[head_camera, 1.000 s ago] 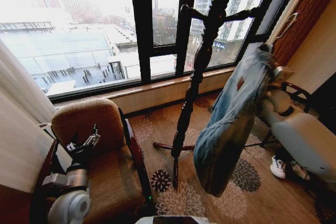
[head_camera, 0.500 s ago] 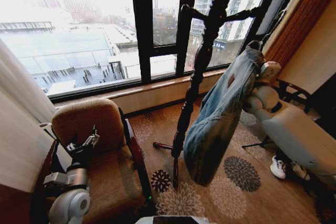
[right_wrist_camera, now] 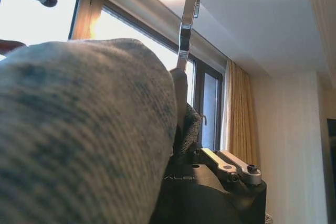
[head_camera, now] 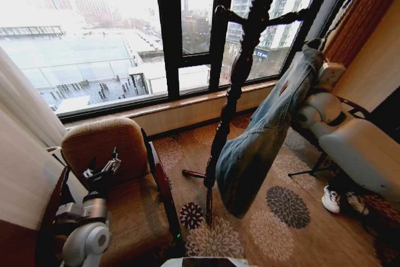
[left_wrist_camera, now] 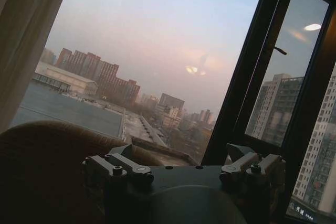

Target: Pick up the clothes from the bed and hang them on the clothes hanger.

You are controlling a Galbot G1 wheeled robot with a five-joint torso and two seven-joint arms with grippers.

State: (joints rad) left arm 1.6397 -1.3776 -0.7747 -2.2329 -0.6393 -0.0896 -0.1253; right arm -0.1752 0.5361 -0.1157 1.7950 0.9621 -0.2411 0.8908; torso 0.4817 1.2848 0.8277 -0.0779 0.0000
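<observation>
— Where is your right claw (head_camera: 320,60)?

— Up high by the window, pinching the top of the denim jacket (head_camera: 262,136). Your left claw (head_camera: 103,168) waits, spread open, over the brown chair (head_camera: 125,179).

— How does the jacket hang?

— Long and slanted, top by the claw, bottom low beside the dark coat stand (head_camera: 234,85). It looks faded blue, with a small brown patch.

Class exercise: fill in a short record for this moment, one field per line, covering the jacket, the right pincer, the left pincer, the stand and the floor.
jacket: denim jacket, hanging free above the floor, held up at its top
right pincer: right pincer raised high by the window, shut on the jacket's collar end
left pincer: left pincer low over the brown armchair, open, holding nothing
stand: dark wooden coat stand, beside the jacket
floor: patterned carpet
</observation>
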